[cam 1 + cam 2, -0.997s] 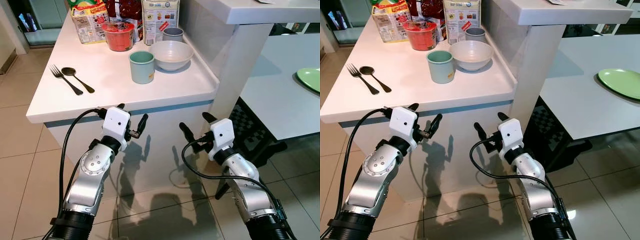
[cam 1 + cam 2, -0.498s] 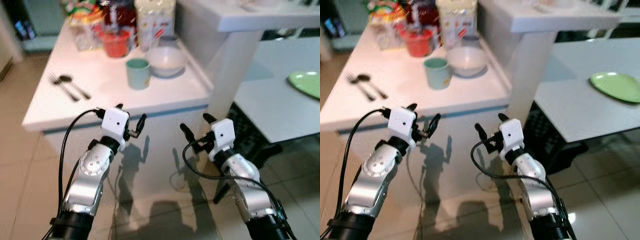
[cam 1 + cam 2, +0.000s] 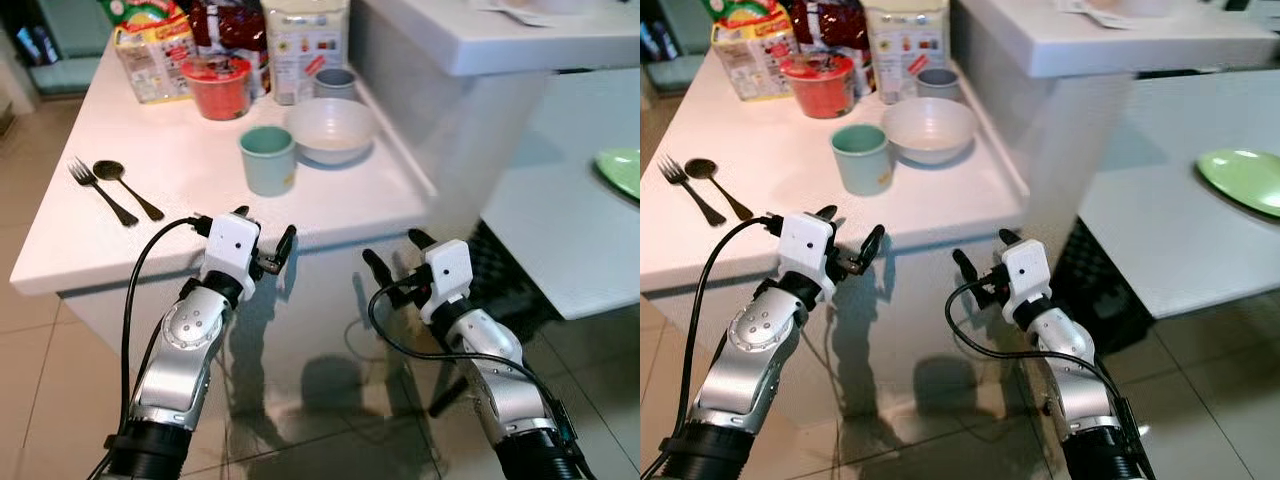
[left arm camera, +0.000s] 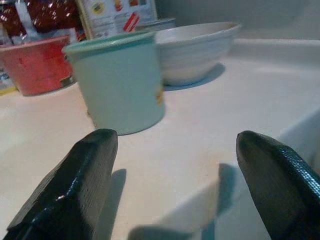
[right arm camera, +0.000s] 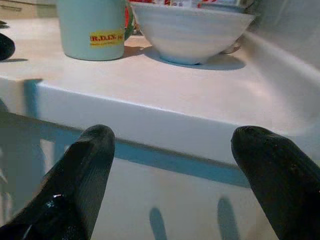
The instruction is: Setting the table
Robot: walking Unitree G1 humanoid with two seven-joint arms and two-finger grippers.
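Two grippers, the left gripper (image 3: 262, 240) and the right gripper (image 3: 392, 256), hang with jaws wide and empty at the counter (image 3: 180, 215) edge, in the middle of the frame. To do the pickup well, I think the left one should rise and close around the teal cup (image 3: 268, 160) from the side. It stands upright in the upper centre, its long axis vertical, mouth up, just beside the white bowl (image 3: 331, 130).

Two silver robot arms reach forward side by side, elbows bent, wrists raised. The left end effector (image 3: 263, 238) sits on the left, its two black fingers spread apart and holding nothing. The right end effector (image 3: 396, 256) sits on the right, slightly lower, fingers likewise spread and unladen. Black cables loop along both forearms.
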